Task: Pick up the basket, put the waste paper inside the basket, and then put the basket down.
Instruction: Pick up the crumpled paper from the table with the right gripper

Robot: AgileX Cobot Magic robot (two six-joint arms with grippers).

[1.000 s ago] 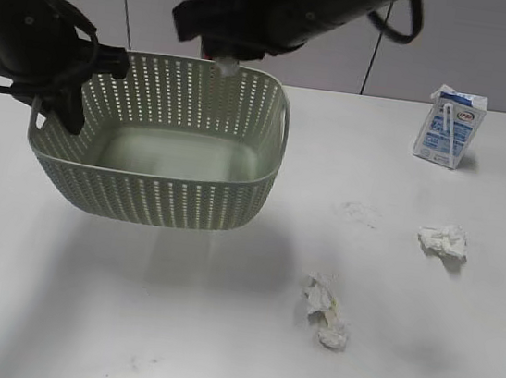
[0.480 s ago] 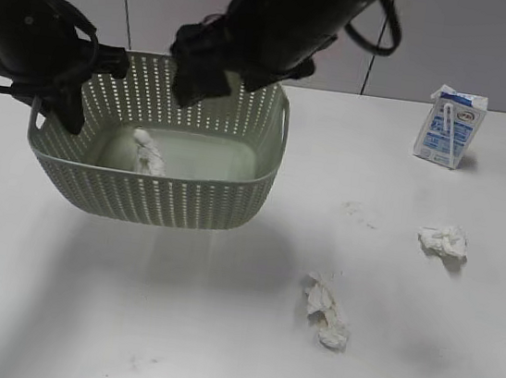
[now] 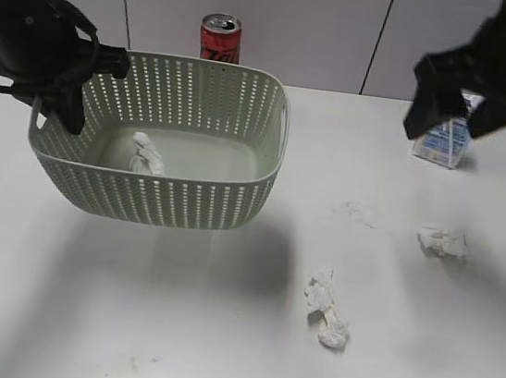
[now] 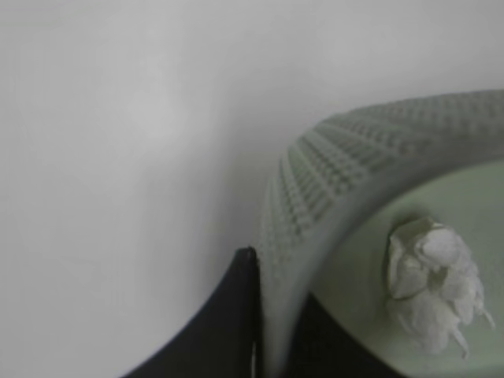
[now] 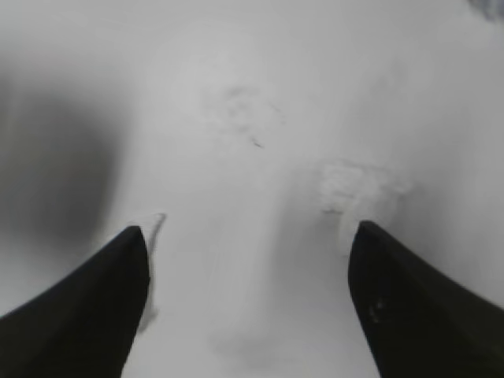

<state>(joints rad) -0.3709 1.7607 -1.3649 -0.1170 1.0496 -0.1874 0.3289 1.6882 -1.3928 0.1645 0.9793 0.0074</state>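
The left gripper point(image 3: 58, 112) stood at the basket's left rim, its dark fingers point(image 4: 236, 315) pinching the wall from both sides, one outside and one inside, as the left wrist view showed. The basket point(image 3: 195, 202) hung tilted above the white table point(image 3: 124, 321), its shadow lying on the surface below and to the right of it. Inside the basket, on the left part of its floor, lay one wad of waste paper point(image 3: 148, 155), seen close up in the left wrist view point(image 4: 431, 283) as a crumpled white lump near the curved wall.

Behind the basket's far rim stood a red can point(image 3: 220, 38), upright against the wall panels. To the right of the basket, low on the table and well apart from it, lay a second crumpled wad point(image 3: 326, 310). Further right of the basket lay a third wad point(image 3: 442, 242).

Above that third wad, far to the right of the basket, the right gripper point(image 3: 446, 107) hovered over the table, its fingers point(image 5: 102, 299) spread wide and holding nothing. A blurred white wad point(image 5: 354, 189) showed just beyond the tip of the right-hand finger in the right wrist view. The gripper partly hid a blue-and-white milk carton point(image 3: 441, 144).
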